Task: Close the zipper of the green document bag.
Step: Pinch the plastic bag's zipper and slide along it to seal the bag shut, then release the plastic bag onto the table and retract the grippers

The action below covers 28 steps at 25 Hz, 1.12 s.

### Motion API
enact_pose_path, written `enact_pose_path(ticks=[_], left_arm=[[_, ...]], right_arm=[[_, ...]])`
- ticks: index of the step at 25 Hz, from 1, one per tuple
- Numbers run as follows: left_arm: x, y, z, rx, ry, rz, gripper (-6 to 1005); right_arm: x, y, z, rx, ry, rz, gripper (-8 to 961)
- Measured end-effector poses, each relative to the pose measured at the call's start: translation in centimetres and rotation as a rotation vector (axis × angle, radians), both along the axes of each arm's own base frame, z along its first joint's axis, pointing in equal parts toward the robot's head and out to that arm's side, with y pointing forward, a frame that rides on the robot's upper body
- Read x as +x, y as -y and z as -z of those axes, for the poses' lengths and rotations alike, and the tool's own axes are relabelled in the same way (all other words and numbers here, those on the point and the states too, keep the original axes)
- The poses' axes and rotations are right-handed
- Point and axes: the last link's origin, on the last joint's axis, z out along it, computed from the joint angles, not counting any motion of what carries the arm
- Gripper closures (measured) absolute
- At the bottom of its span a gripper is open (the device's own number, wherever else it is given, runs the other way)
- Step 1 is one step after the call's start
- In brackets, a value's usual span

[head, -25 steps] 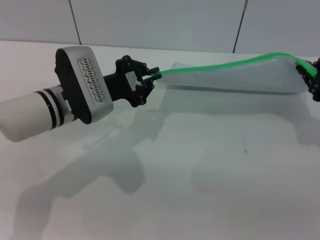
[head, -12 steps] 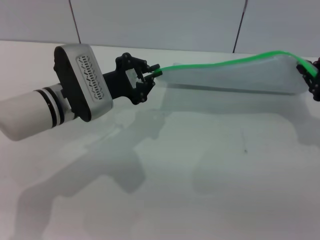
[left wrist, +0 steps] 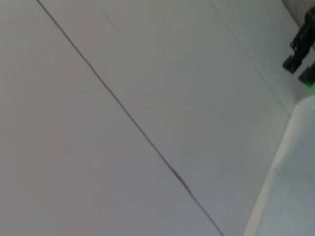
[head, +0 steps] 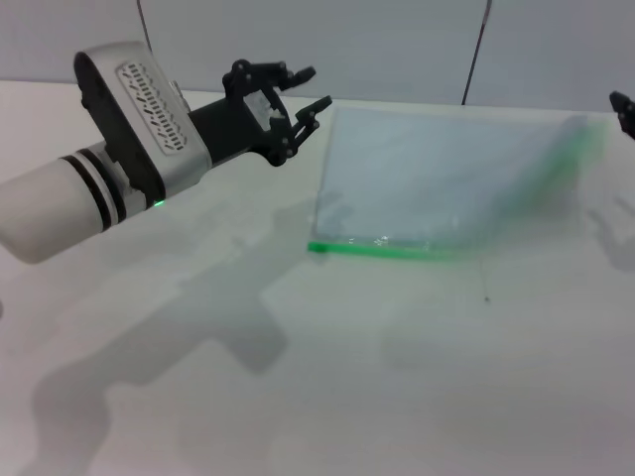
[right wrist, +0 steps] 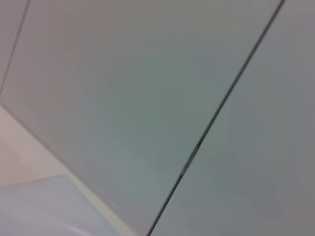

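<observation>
Hovering left gripper (head: 303,89) agape, document bag (head: 427,178) still falling

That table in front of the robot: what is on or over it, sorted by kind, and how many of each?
Document bags: 1, the green document bag with its zipper along the near edge.
Grippers: 2, the left gripper, open beside the bag, and the right gripper at the picture's edge.
Total: 3.
</observation>
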Motion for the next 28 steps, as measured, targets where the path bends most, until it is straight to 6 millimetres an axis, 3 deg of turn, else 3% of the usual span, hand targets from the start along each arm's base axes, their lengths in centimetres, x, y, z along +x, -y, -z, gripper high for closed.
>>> enact_pose_path(ticks=[5,9,16,21,28], left_arm=[[0.5,0.4,-0.6,0.002,0.086,0.020,657],[0.1,1.2,-2.5,0.043,0.291,-0.004,559],[-2.8,2.6,-4.1,0.117,0.608,-0.127,301],[-3.6,3.2,-3.8,0.142,0.720,-0.174,294],[-5.3,3.6,-3.9,0.231,0.769,-0.268,317]], right_arm=[[-0.9,0.4,-0.7,0.027,-0.063,-0.028,573],[-1.9,0.9,-0.6,0.045,-0.098,-0.076,378],[-2.5,0.6,3.3,0.101,-0.121,-0.098,188],[-1.3,-0.3,5.4,0.144,-0.187,-0.013,193],[2.6,0.3,3.9,0.271,-0.429,-0.017,198]])
